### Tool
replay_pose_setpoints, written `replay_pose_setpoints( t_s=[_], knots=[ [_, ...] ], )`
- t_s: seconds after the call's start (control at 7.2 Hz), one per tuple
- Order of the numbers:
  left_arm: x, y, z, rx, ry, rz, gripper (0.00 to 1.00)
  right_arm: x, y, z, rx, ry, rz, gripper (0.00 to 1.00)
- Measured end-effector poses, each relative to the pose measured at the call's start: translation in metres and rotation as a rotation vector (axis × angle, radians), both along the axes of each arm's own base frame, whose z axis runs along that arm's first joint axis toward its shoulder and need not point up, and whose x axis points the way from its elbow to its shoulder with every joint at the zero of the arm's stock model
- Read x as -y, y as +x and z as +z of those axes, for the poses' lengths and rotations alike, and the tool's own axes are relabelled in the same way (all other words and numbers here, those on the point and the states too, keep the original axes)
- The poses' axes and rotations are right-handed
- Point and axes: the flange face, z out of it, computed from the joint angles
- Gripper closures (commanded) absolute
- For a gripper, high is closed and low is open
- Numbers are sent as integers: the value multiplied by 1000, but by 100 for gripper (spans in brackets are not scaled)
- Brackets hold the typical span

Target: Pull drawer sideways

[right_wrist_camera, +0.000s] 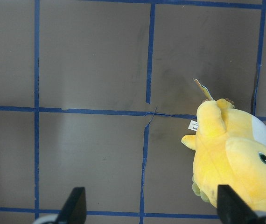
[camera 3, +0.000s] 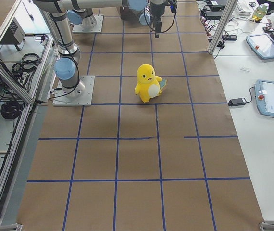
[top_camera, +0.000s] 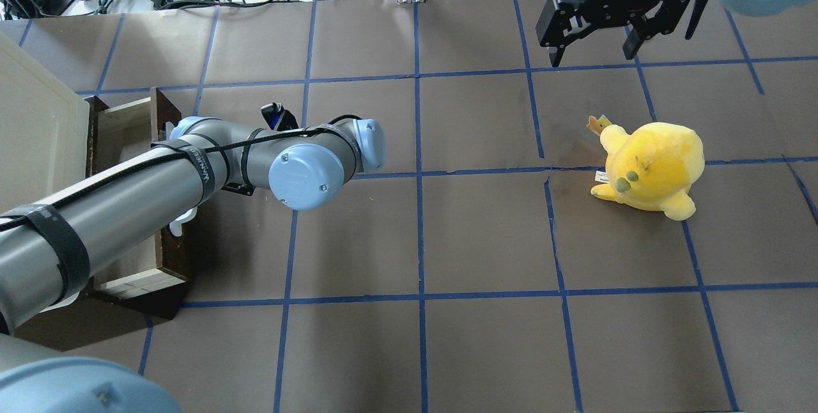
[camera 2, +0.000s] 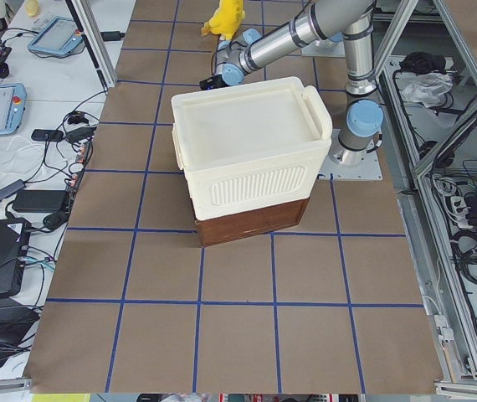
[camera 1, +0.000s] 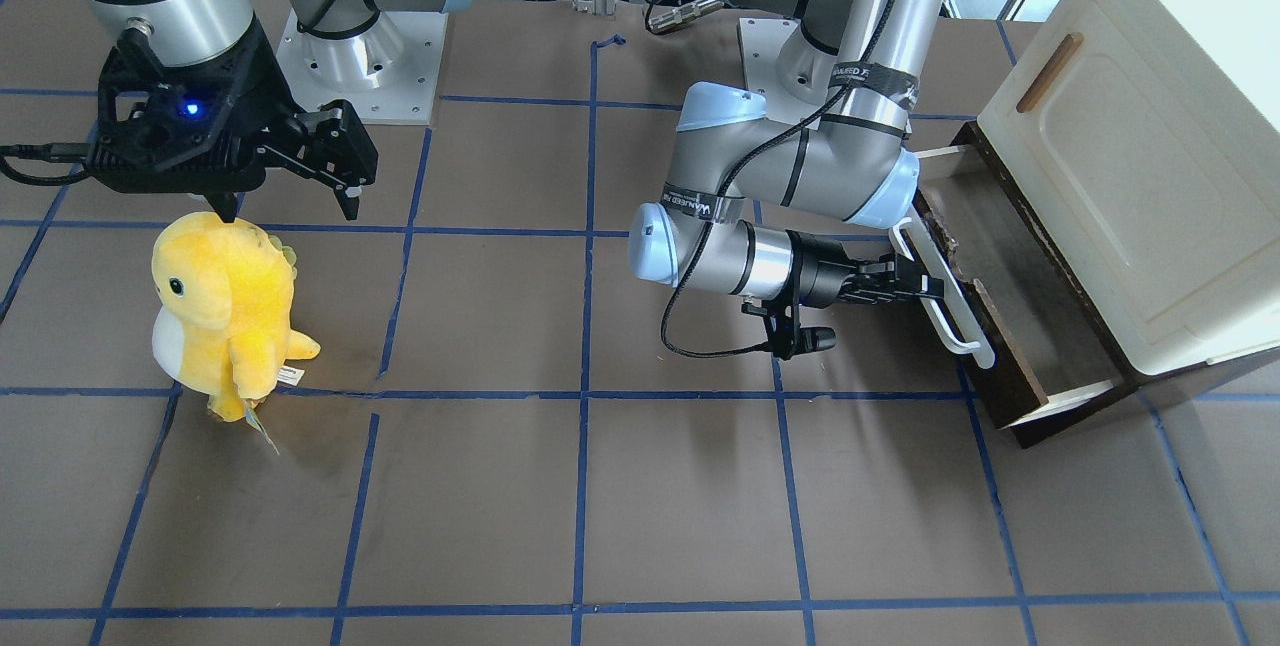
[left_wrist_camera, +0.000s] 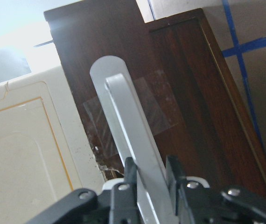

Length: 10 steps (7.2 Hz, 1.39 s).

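Observation:
The drawer [camera 1: 1012, 278] stands partly out from under a cream cabinet [camera 1: 1130, 166] at the table's left end. It has a dark brown front [left_wrist_camera: 189, 93], a long white bar handle [camera 1: 948, 304] and a pale wood inside. My left gripper [camera 1: 925, 288] reaches sideways and is shut on the handle. The left wrist view shows the handle [left_wrist_camera: 126, 130] clamped between the two fingers [left_wrist_camera: 130, 173]. In the overhead view my left arm covers most of the drawer [top_camera: 131, 125]. My right gripper [top_camera: 591, 54] is open and empty, high above the table, far from the drawer.
A yellow plush dinosaur [camera 1: 225, 311] stands on the brown, blue-taped table below the right gripper [camera 1: 290, 206]. It also shows in the right wrist view [right_wrist_camera: 231, 158]. The cabinet [camera 2: 247, 151] has a small brown handle [camera 1: 1048, 73] on its cream panel.

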Motion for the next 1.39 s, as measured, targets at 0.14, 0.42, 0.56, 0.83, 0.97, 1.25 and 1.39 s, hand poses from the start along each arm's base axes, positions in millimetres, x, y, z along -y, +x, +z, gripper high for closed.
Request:
replay_pose_setpoints(
  t_s=[0.14, 0.42, 0.56, 0.83, 0.97, 1.25, 1.39],
  knots=[
    [0, -1, 0, 0, 5, -3, 71, 0, 0, 0, 0, 0, 0, 0],
    [0, -7, 1, -1, 8, -16, 71, 0, 0, 0, 0, 0, 0, 0],
    [0, -9, 1, -1, 7, -20, 69, 0, 0, 0, 0, 0, 0, 0],
    [0, -11, 1, -2, 8, -23, 25, 0, 0, 0, 0, 0, 0, 0],
    [0, -11, 1, -3, 7, -23, 0, 0, 0, 0, -1, 0, 0, 0],
    [-1, -14, 7, -20, 0, -17, 0, 0, 0, 0, 0, 0, 0, 0],
    [0, -19, 17, -63, -3, 5, 0, 0, 0, 0, 0, 0, 0, 0]
  ],
)
